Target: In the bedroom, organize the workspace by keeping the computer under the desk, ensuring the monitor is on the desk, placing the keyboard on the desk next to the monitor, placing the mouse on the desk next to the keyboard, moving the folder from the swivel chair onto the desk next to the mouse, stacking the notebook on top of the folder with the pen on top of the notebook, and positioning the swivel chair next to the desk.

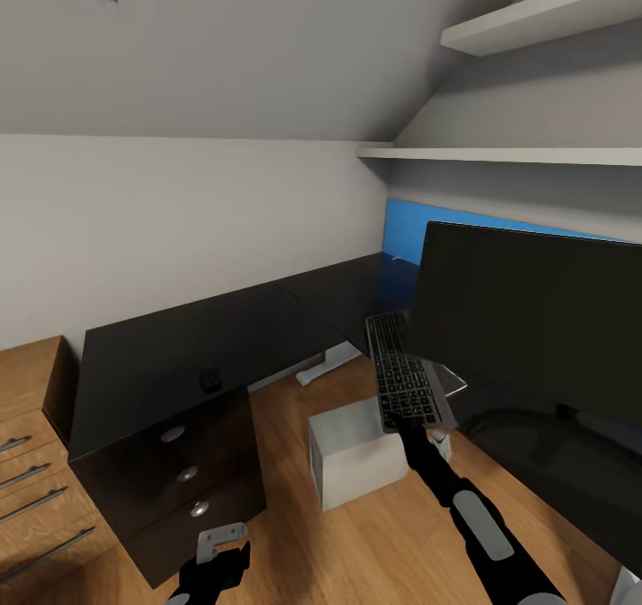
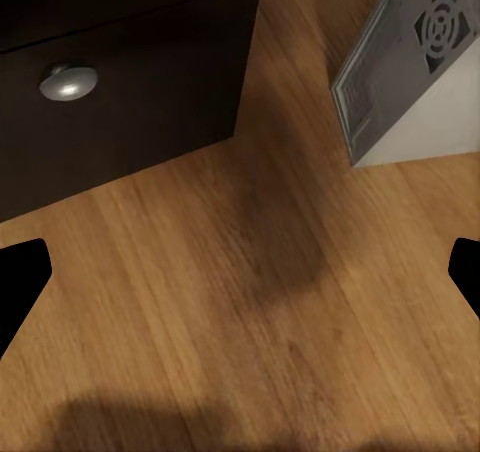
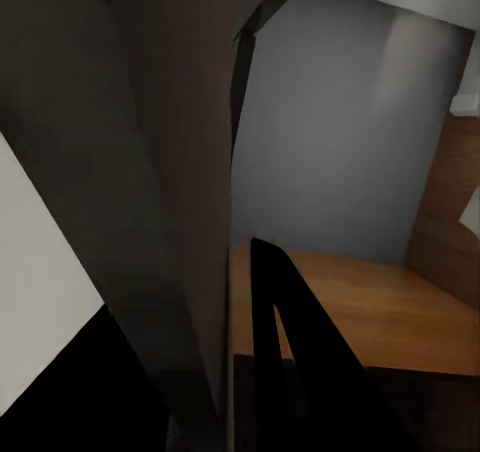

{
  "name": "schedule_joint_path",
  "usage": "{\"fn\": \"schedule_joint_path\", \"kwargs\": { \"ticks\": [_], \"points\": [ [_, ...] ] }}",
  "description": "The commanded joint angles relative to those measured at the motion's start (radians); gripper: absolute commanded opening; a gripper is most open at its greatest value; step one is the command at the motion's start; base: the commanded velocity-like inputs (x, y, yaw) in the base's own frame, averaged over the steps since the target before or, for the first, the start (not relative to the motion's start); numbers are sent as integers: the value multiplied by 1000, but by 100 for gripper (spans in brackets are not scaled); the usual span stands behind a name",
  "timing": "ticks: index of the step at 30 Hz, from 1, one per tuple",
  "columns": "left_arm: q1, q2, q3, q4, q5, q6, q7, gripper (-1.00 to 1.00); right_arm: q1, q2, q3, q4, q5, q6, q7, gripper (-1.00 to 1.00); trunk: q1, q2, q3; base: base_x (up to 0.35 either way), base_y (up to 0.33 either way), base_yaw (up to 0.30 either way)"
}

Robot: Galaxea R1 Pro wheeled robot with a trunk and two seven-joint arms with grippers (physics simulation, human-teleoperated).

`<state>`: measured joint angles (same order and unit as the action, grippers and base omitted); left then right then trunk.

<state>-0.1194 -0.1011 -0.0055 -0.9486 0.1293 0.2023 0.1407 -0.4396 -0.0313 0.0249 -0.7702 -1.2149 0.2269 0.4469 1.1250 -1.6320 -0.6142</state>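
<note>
The keyboard (image 1: pixel 406 375) hangs in the air above the wooden floor (image 1: pixel 294 534), tilted, its near end pinched in the right end effector (image 1: pixel 412 428) at the tip of the robot's raised right arm. Just beside it on the robot's right looms the wide black monitor (image 1: pixel 526 319), close to the head camera; whether it stands on anything cannot be told. Below the keyboard the light grey computer (image 1: pixel 352 458) sits on the floor, out in the open beside the black bench (image 1: pixel 205 337). A small dark lump, the mouse (image 1: pixel 210 379), lies on the bench top near its front edge above the three drawers. A bright blue panel (image 1: pixel 419 230) shows against the wall behind the monitor. A light wooden cabinet (image 1: pixel 27 462) stands beside the bench at the far left, and white shelves (image 1: pixel 499 154) run along the wall overhead.

The left end effector (image 1: pixel 221 542) hangs low near the drawers. From the left wrist camera its fingertips (image 2: pixel 22 272) stand spread wide over bare floor, with a silver drawer knob (image 2: pixel 68 81) and the computer's vented back (image 2: pixel 405 62) in sight. The right wrist camera catches a grey slab (image 3: pixel 190 222) pressed close against one dark finger (image 3: pixel 290 352).
</note>
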Motion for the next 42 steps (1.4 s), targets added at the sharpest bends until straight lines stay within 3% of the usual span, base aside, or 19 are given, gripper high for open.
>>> {"fn": "schedule_joint_path", "kwargs": {
  "ticks": [1,9,19,33,37,42],
  "points": [
    [0,0,-1,-2,10,5,5,100,-1,-1,7,0,-13,5,0,-100,0,0,-1,0,0,0],
    [0,0,-1,-2,10,5,5,100,-1,3,17,-1,-12,64,-4,-100,0,0,-1,0,0,0],
    [0,0,-1,-2,10,5,5,100,-1,6,44,-1,6,74,-5,-100,0,0,-1,0,0,0],
    [0,0,-1,-2,10,5,5,100,-1,15,172,-4,10,73,-7,-100,0,0,-1,0,0,0],
    [0,0,-1,-2,10,3,4,100,-1,17,194,-7,28,72,-7,-100,0,0,-1,0,0,0],
    [0,0,-1,-2,10,3,5,100,-1,19,222,-16,62,73,-7,-100,-19,35,15,0,0,0]
  ]
}}
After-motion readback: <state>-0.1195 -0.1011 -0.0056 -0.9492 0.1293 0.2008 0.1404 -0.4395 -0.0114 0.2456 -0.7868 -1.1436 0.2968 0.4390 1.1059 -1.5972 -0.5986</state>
